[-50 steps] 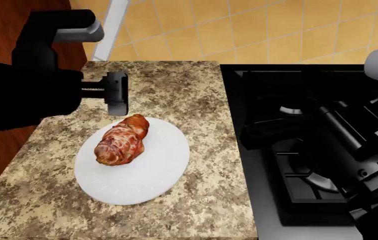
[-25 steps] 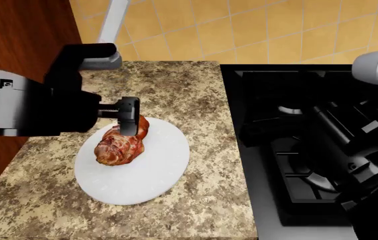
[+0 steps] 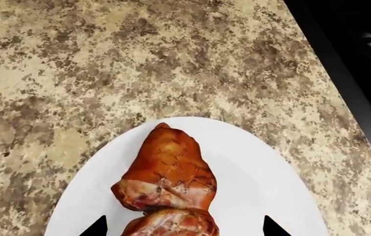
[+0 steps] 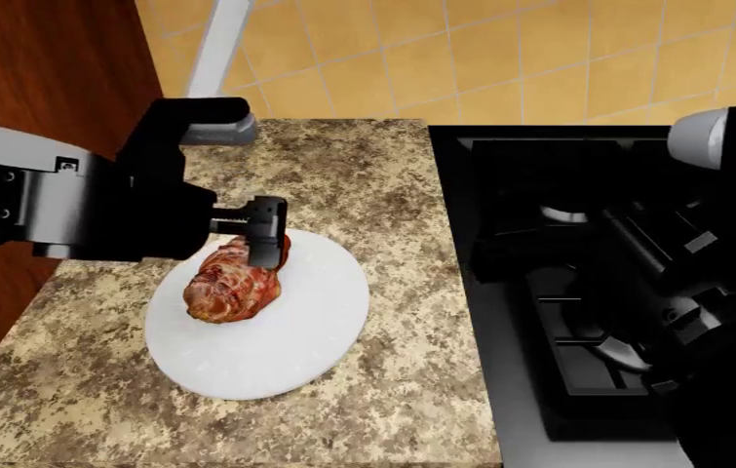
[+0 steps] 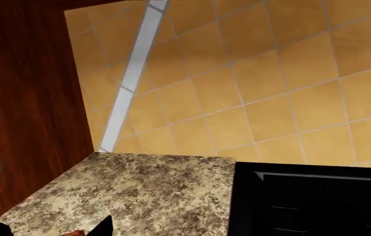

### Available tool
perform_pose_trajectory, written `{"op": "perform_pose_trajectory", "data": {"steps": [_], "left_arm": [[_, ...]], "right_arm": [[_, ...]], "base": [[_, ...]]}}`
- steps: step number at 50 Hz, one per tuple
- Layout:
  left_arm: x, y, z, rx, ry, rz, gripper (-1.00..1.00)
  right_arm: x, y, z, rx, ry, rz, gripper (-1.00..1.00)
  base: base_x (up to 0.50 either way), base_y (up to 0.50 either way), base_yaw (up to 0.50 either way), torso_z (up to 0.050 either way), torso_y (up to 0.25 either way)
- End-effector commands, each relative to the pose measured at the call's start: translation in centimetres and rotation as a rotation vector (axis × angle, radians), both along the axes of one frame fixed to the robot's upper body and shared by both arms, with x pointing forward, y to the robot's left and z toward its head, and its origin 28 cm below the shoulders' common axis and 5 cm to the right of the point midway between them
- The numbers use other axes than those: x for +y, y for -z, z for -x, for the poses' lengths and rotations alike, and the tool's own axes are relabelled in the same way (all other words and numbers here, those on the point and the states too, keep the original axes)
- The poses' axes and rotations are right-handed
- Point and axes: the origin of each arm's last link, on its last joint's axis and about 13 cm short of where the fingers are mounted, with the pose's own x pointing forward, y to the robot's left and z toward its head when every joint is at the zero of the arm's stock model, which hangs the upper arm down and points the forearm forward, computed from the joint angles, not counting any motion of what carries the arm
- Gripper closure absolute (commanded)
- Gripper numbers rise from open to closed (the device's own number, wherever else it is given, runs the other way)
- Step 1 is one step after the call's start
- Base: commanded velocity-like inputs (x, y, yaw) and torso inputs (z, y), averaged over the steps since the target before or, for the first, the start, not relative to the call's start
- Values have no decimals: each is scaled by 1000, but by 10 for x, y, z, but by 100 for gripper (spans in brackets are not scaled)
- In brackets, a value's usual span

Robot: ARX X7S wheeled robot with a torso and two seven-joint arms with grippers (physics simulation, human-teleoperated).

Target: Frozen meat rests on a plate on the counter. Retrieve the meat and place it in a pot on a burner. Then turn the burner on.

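The frozen meat (image 4: 228, 284), a reddish-brown lump, lies on the white plate (image 4: 302, 336) on the speckled counter (image 4: 381, 185). My left gripper (image 4: 263, 232) hangs just above the meat's far end. In the left wrist view the meat (image 3: 169, 169) lies on the plate (image 3: 251, 162), and the left gripper (image 3: 183, 228) is open, its two dark fingertips (image 3: 97, 227) on either side of the meat and apart from it. My right gripper (image 5: 185, 231) is empty; one fingertip (image 5: 103, 226) shows far out to the side. The pot is out of view.
The black stove top (image 4: 562, 322) with burner grates adjoins the counter on the right, and my right arm (image 4: 679, 273) hangs over it. A tan tiled wall (image 4: 472, 49) stands behind. A reddish wooden panel (image 4: 43, 58) is at the left.
My left arm has moved right and back, bringing its gripper from beyond the plate to over the meat's far end. The right arm has shifted slightly. The meat has not moved.
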Motion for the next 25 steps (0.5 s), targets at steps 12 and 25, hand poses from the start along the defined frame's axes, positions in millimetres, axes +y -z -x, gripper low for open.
{"op": "perform_pose_trajectory", "data": {"steps": [12,25], "left_arm": [[4,14,-15,23,-19,-19,-100],[3,17,-16,30,-10,-23,-100]], "right_arm": [[1,8,-13,27,-2,-4,-100],[0,7,-13,24,1,-3,-100]], "base": [[0,0,0,0,0],[0,0,0,0,0]]}}
